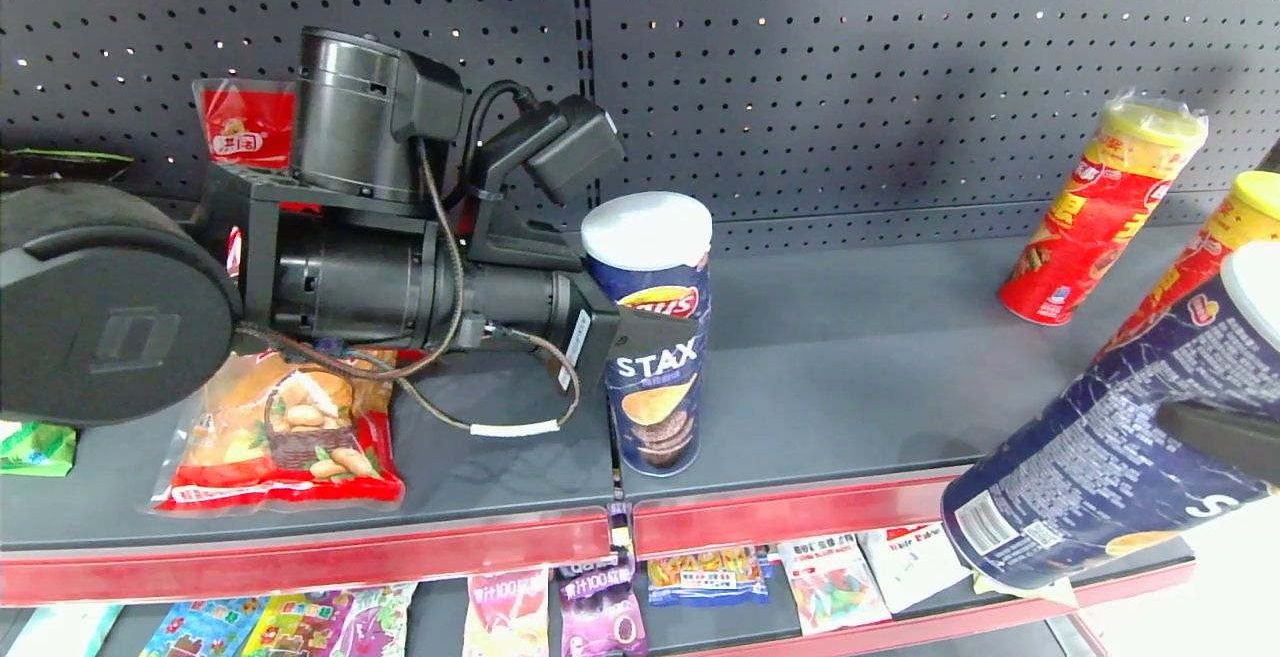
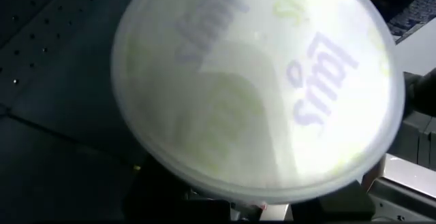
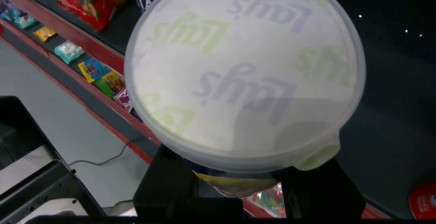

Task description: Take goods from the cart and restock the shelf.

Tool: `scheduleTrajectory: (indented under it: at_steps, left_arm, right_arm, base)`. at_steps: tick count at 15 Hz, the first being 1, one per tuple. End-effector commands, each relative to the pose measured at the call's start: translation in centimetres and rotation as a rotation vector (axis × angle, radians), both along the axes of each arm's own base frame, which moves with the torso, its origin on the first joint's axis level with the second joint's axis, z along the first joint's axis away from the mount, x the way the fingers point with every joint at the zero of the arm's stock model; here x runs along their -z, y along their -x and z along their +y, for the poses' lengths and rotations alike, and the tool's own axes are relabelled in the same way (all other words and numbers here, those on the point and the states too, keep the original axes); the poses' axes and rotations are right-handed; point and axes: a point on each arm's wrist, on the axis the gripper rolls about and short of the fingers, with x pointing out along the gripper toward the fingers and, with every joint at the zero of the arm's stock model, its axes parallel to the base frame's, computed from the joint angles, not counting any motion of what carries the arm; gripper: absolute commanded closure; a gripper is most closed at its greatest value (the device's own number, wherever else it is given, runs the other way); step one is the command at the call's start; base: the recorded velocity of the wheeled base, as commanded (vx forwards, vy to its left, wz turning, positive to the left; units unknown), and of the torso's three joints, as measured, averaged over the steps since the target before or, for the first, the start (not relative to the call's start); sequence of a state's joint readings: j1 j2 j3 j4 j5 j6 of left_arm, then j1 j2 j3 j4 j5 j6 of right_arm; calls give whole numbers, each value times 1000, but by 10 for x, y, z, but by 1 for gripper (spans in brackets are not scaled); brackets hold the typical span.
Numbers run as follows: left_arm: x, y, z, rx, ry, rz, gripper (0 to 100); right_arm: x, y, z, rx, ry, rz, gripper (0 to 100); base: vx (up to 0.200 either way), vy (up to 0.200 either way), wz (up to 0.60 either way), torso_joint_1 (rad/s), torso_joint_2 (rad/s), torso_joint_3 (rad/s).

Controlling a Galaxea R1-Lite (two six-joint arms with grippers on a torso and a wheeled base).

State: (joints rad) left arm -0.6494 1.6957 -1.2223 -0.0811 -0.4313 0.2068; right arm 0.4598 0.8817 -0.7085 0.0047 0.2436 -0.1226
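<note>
— Starting nearest: what's at four o'clock in the head view?
— The right claw (image 1: 1205, 432) is clamped on a tilted blue can (image 1: 1100, 447) of crisps. It hangs just off the shelf's front edge, base away from us, white lid up and toward us.
— How will it handle?
— Light, I'd guess. It's a stiff cardboard tube, glossy and probably a bit slippery, and the contents are brittle. Take it round the middle, firmly but without crushing. Avoid the plastic lid, which could pop off.
— And dead centre?
— The left claw (image 1: 628, 337) is closed round the waist of an upright blue can (image 1: 655, 407). It appears to stand on the shelf (image 1: 850, 377), close to the red front rail.
— Any writing?
— Both blue cans carry large white lettering and a picture of crisps. The tilted one has a barcode near its base, and the wrist views show faint lettering across the lids. I won't read brands out.
— Farther back?
— At eight o'clock a red snack bag (image 1: 280, 437) lies flat under the left arm. At two o'clock two red-and-yellow cans (image 1: 1095, 217) lean; I can't tell what props them. A pegboard (image 1: 900, 57) stands behind.
</note>
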Motion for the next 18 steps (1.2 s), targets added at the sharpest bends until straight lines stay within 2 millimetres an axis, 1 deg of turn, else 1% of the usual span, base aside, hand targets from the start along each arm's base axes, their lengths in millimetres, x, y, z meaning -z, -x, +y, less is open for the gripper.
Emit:
scheduleTrajectory:
  at_steps: [1, 6, 13, 14, 16, 18]
  left_arm:
    - [-3, 1, -1, 4, 7, -9, 100]
    - [3, -4, -3, 2, -3, 4, 100]
    - [6, -4, -4, 12, -2, 22, 100]
    - [7, -5, -4, 11, -4, 23, 0]
    - [7, -5, -4, 7, -4, 25, 0]
    - [7, -5, -2, -1, -7, 24, 0]
  right_arm:
    - [0, 1, 0, -1, -1, -1, 100]
    - [1, 0, 0, -1, 1, 3, 100]
    - [2, -2, 1, -1, 6, 11, 100]
    - [2, -2, 1, -1, 5, 10, 100]
    - [0, -5, 2, -1, 6, 12, 100]
    - [-4, -13, 6, -2, 7, 11, 100]
  base:
    - [0, 0, 0, 0, 0, 0]
    - [0, 0, 0, 0, 0, 0]
    - [0, 0, 0, 0, 0, 0]
    - [0, 0, 0, 0, 0, 0]
    - [0, 0, 0, 0, 0, 0]
    - [0, 0, 0, 0, 0, 0]
